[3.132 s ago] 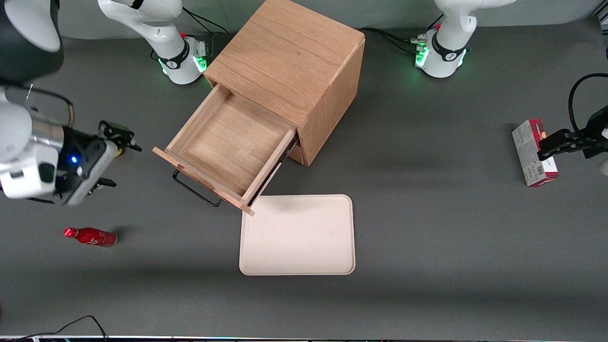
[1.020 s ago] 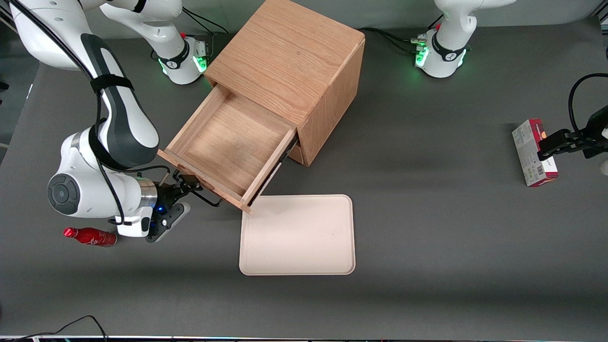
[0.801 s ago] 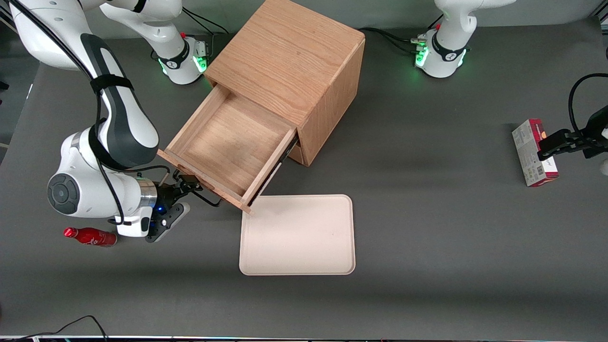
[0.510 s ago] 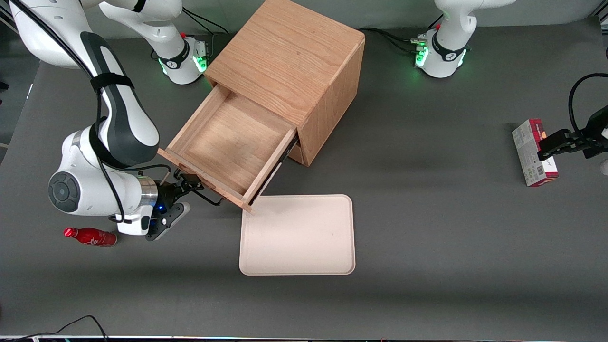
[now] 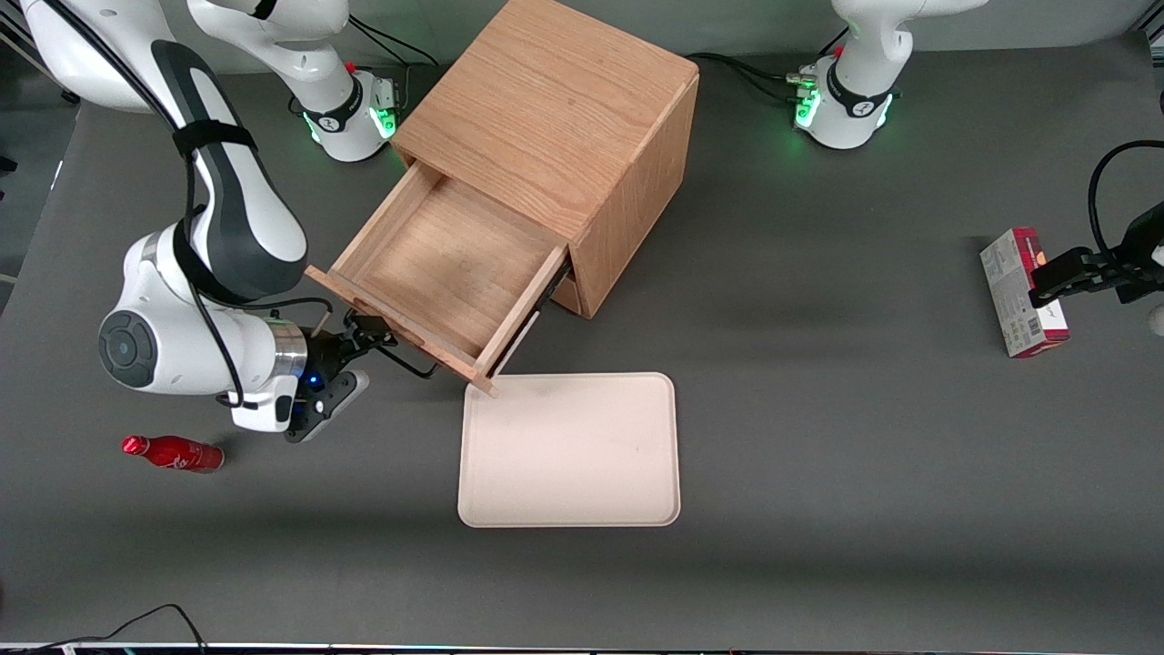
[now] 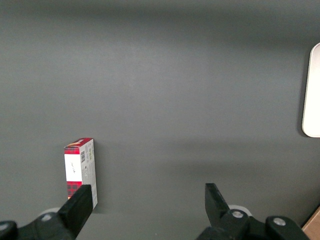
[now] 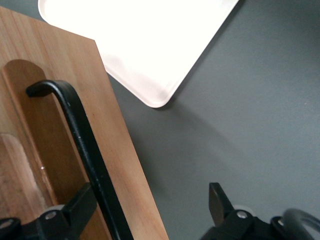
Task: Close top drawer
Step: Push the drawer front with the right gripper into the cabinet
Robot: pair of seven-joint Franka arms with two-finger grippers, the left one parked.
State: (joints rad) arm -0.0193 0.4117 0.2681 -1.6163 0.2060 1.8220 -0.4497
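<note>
The top drawer (image 5: 446,273) stands pulled far out of the wooden cabinet (image 5: 555,118), and its tray holds nothing. Its thin black wire handle (image 5: 405,361) runs along the drawer front (image 7: 117,150). My right gripper (image 5: 366,335) is open and low against that front, at the end of the handle nearer the working arm. In the right wrist view the gripper (image 7: 150,207) straddles the handle (image 7: 80,135) and the edge of the drawer front. One fingertip (image 7: 80,207) sits against the wood beside the handle; the other (image 7: 217,200) hangs over bare table.
A cream tray (image 5: 568,450) lies flat on the table just nearer the front camera than the drawer's corner. A red bottle (image 5: 173,453) lies on its side close to my wrist. A red and white box (image 5: 1023,291) lies toward the parked arm's end.
From higher up, my gripper came down to the drawer front. In the last half second it and the drawer have shifted a little toward the cabinet.
</note>
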